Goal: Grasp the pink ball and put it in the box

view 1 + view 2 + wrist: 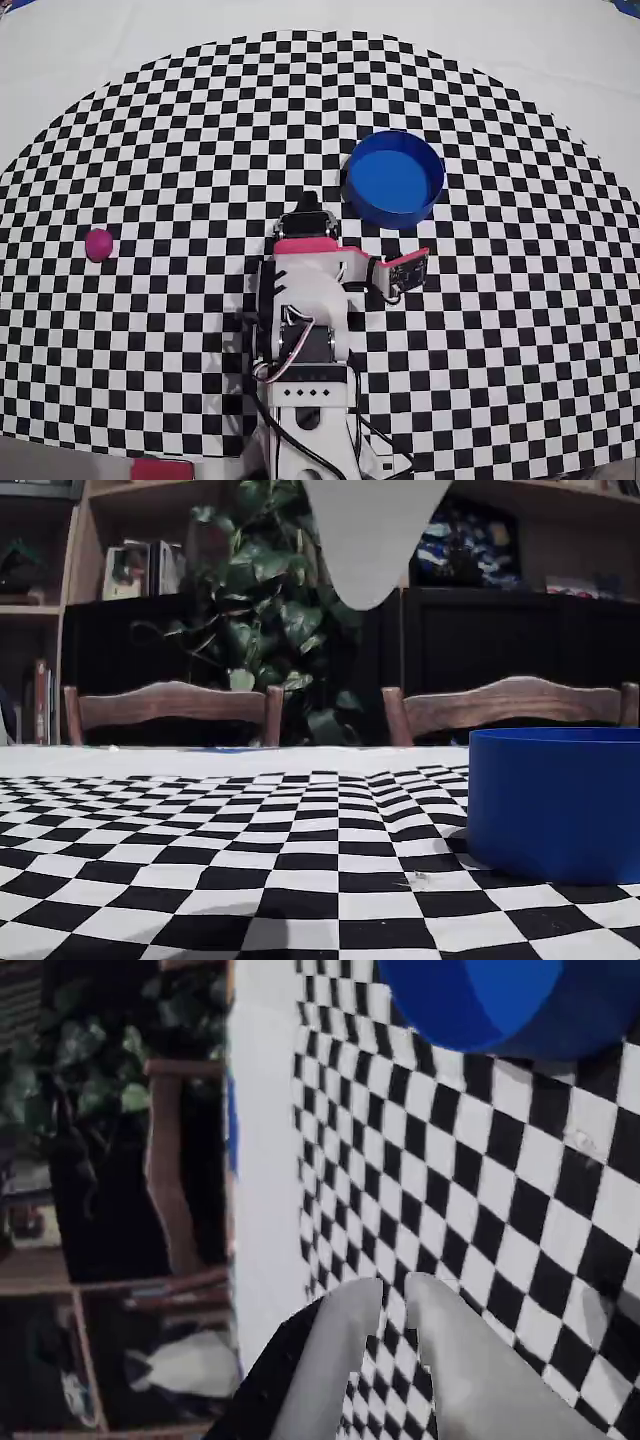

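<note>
In the overhead view the pink ball [98, 244] lies alone on the checkered cloth at the far left. The blue round box [395, 178] stands to the right of centre and holds nothing. The arm is folded over its base, and my gripper [308, 204] points away from it, just left of the box and far from the ball. In the wrist view the two grey fingertips of my gripper [395, 1295] stand almost together, with only cloth showing through the slit, and the box [500, 1005] is at the top right. The ball is out of the wrist and fixed views.
The checkered cloth [200, 120] ends in a curved edge on a white table. In the fixed view the box [555, 800] stands at the right, a pale grey part [372, 535] hangs from the top edge, and two wooden chairs [170, 705], a plant and shelves stand behind the table.
</note>
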{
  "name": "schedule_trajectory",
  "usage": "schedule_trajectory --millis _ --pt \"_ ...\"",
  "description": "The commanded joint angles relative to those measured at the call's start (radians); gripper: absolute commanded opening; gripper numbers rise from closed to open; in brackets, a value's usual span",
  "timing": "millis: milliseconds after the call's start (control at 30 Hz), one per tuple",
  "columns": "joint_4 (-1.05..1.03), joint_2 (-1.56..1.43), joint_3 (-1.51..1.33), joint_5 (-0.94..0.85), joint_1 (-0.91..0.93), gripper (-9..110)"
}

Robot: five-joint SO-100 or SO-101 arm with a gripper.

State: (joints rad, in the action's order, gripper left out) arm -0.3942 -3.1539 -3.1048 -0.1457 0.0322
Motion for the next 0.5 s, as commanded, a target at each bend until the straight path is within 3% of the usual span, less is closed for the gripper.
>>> schedule_trajectory --millis 0,133,467 --pt "0.135 0.012 0.005 -0.044 -0.002 1" --pt "0.181 0.011 -0.005 -0.222 -0.011 1" --pt "0.193 0.008 -0.008 -1.052 -0.040 2"
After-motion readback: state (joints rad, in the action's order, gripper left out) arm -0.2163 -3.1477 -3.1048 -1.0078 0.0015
